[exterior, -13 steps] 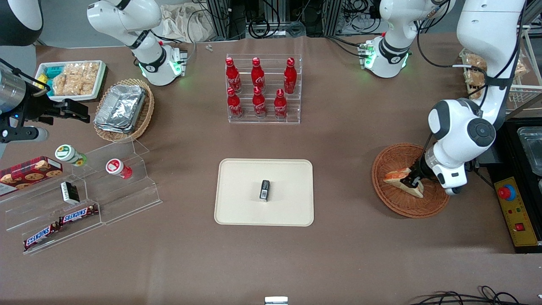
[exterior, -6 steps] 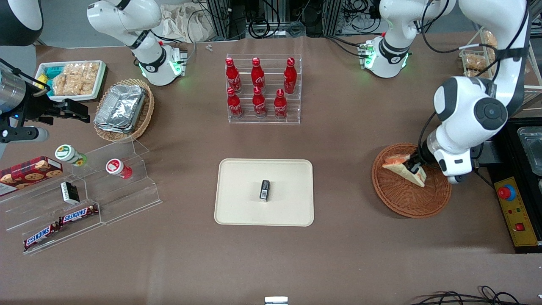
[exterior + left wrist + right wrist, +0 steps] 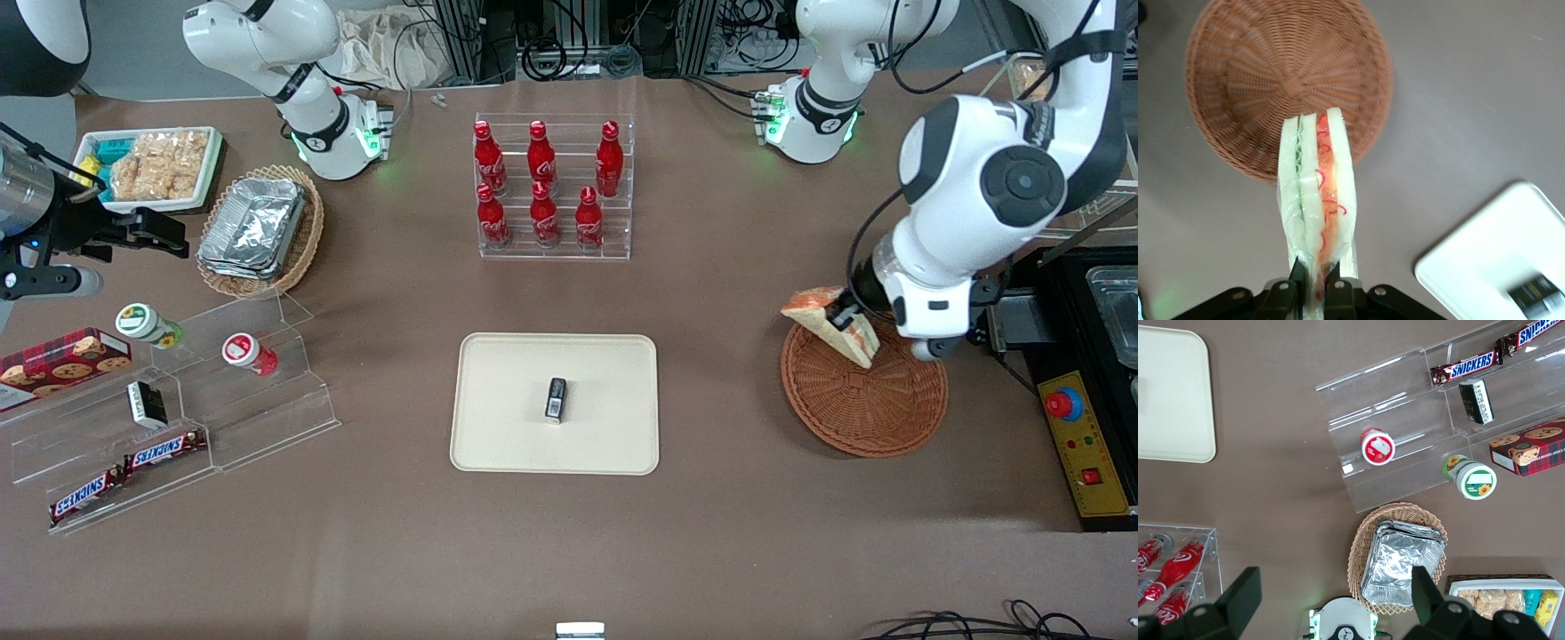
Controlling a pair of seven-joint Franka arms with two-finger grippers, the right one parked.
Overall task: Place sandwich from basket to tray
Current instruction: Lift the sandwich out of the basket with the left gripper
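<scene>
Having risen since a second ago, when resting low in the basket (image 3: 864, 404): sandwich (image 3: 834, 324), now hanging clear above the basket's upper edge at the right of the front frame. Lifted along with it: gripper (image 3: 845, 317), fingers (image 3: 1297, 275) pinching the wrapped wedge at one end, closed to just the thickness of the bread. Showing in the wrist view: white bread layers with green and red-orange filling, pointing away from the gripper (image 3: 1313, 288) toward the round brown basket (image 3: 1258, 73) beneath.

Spreading across the whole front frame: brown table (image 3: 711, 533). Lying at centre frame: cream tray (image 3: 507, 436), well apart from the basket, carrying one small dark packet (image 3: 556, 398). Appearing also in the wrist view, a corner of the tray (image 3: 1485, 267) with the packet (image 3: 1534, 297) on it.

Standing at upper centre: clear rack (image 3: 622, 249) of six red bottles (image 3: 543, 213). Sitting at upper left: pale oval basket (image 3: 307, 244) of foil trays (image 3: 253, 224), with a white tray of snacks (image 3: 160, 160) above and left of it. Occupying lower left: clear stepped shelf (image 3: 302, 400) bearing two small jars (image 3: 250, 353), a cookie box (image 3: 62, 358) and two Snickers bars (image 3: 164, 450).
</scene>
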